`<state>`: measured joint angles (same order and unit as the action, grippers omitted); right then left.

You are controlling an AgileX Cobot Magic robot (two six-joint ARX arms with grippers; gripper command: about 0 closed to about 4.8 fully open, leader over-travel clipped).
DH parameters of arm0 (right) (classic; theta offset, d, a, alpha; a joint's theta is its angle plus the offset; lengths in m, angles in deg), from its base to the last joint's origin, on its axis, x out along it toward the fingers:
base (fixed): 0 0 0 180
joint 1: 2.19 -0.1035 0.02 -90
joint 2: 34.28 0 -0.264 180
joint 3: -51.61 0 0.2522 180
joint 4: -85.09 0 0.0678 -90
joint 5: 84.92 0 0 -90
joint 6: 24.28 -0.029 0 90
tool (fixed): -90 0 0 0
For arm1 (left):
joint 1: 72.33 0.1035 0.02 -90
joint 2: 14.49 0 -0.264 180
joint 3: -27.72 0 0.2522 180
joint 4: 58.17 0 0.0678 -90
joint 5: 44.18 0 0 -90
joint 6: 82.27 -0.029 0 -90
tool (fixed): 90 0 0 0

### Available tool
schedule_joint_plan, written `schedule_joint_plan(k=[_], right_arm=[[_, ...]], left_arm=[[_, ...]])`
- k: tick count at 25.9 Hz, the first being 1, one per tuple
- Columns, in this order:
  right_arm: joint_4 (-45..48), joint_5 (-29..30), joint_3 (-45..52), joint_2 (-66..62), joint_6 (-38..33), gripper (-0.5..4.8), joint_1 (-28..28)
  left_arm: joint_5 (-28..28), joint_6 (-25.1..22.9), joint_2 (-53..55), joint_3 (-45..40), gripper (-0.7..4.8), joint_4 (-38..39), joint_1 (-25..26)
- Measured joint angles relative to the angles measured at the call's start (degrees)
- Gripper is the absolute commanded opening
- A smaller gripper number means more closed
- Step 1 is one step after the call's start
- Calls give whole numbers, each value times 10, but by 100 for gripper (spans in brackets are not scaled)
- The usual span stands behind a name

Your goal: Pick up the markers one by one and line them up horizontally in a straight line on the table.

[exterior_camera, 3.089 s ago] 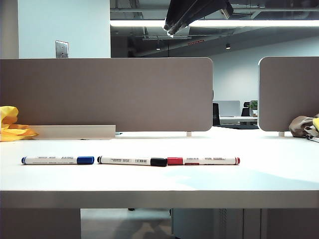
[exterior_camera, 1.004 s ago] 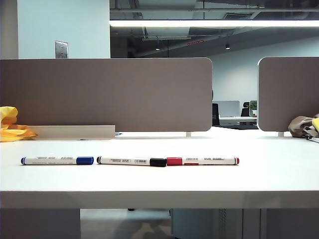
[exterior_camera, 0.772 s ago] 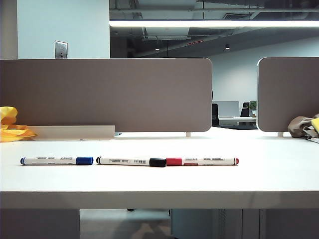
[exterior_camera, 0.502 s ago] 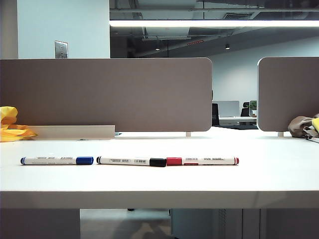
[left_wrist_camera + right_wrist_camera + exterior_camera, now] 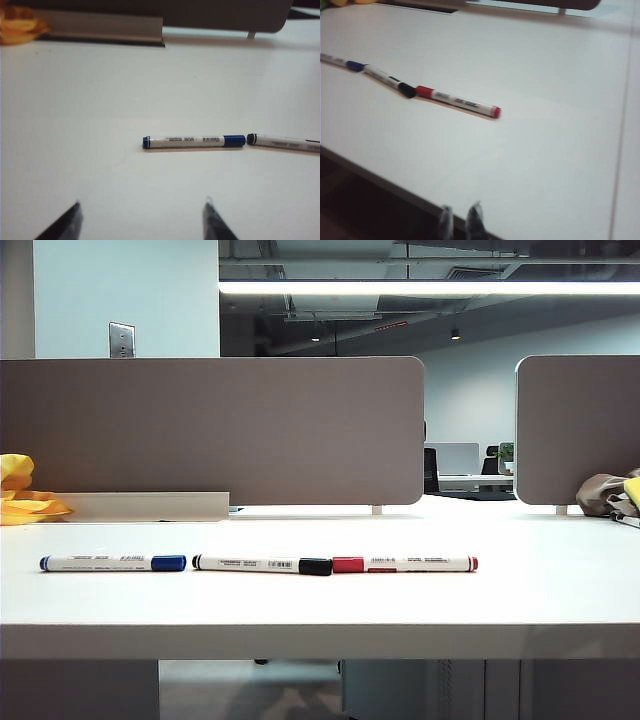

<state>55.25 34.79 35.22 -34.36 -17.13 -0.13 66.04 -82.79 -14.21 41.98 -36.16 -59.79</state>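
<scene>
A smooth white counter [image 5: 560, 580] with a thick front edge runs in front of me, backed by two grey divider panels [image 5: 215, 430] with rounded corners; beyond them is an office under a long ceiling strip light. On the counter lie three markers, all slim white barrels with printed barcodes, set end to end in one level row. The blue-capped marker [image 5: 112, 563] is at the left of the exterior view, a small gap from the black-capped marker [image 5: 262, 564] in the middle. The black cap meets the cap of the red-capped marker [image 5: 404, 564], either touching it or very nearly. A crumpled yellow cloth [image 5: 22, 492] sits at the far left by a pale strip along the panel's foot, and a brownish bundle [image 5: 607, 492] lies at the far right. Neither arm shows in the exterior view. My left end effector [image 5: 141, 220] hangs above the counter with its two dark fingers wide apart and nothing between them, near the blue marker. My right end effector [image 5: 460, 220] has its fingertips drawn nearly together, holding nothing, over the counter's front edge, well apart from the red marker.
</scene>
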Motion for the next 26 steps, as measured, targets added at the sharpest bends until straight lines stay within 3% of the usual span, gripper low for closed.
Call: schedule_joint_plan(k=[6,12,13,16,20,21,26], right_arm=[[1,-1,0,0,0,45,10],[1,-1,0,0,0,45,10],[1,-1,0,0,0,45,10],[1,-1,0,0,0,45,10],[1,-4,0,0,0,45,10],[1,-14,0,0,0,45,11],[7,-261,3,0,2,44,12]], left_arm=[[-11,0,0,-1,307,-7,-77],[-9,-1,0,-1,307,-8,-77],[-24,-1,0,-1,307,-10,-77],[-170,-1,0,-1,307,-34,-77],[-188,-1,0,-1,307,-35,-77],[-188,-1,0,-1,307,-35,-77],[-188,-1,0,-1,307,-35,-77]])
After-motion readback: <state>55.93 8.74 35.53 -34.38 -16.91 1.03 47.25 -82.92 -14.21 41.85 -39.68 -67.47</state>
